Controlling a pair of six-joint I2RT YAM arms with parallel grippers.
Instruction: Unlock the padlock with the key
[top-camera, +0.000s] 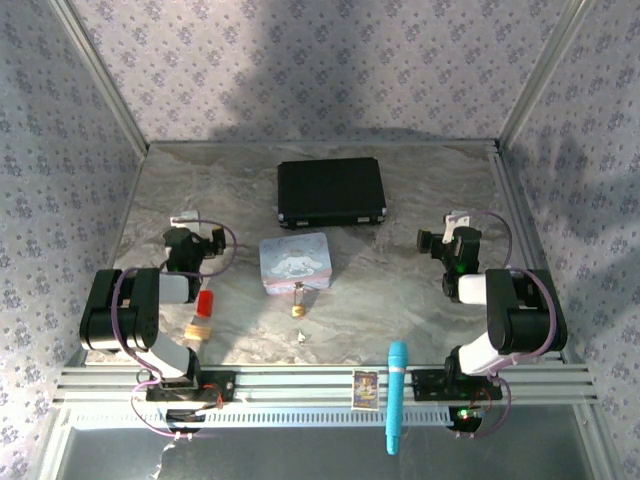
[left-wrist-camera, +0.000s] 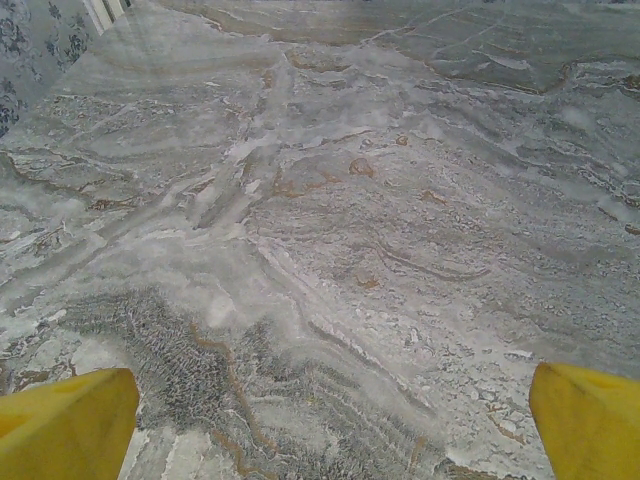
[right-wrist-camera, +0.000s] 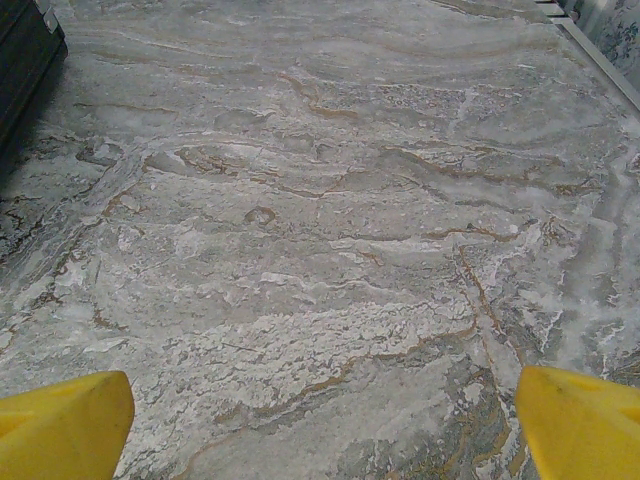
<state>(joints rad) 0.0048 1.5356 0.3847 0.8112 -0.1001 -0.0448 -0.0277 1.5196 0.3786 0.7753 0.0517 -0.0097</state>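
I'm seeing a marble-patterned table (left-wrist-camera: 330, 200), smooth with a soft sheen; fingertips (left-wrist-camera: 65, 430) of my left gripper (left-wrist-camera: 330, 435) look matt yellow plastic; padlock (top-camera: 298, 310) body brassy metal.

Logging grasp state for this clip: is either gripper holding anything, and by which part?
Nothing is held. The left gripper and right gripper are both open above the table; the padlock and key lie untouched.

tin (top-camera: 295, 262) just behind padlock (top-camera: 298, 309), open tabletop (top-camera: 400, 290) around key (top-camera: 300, 337)
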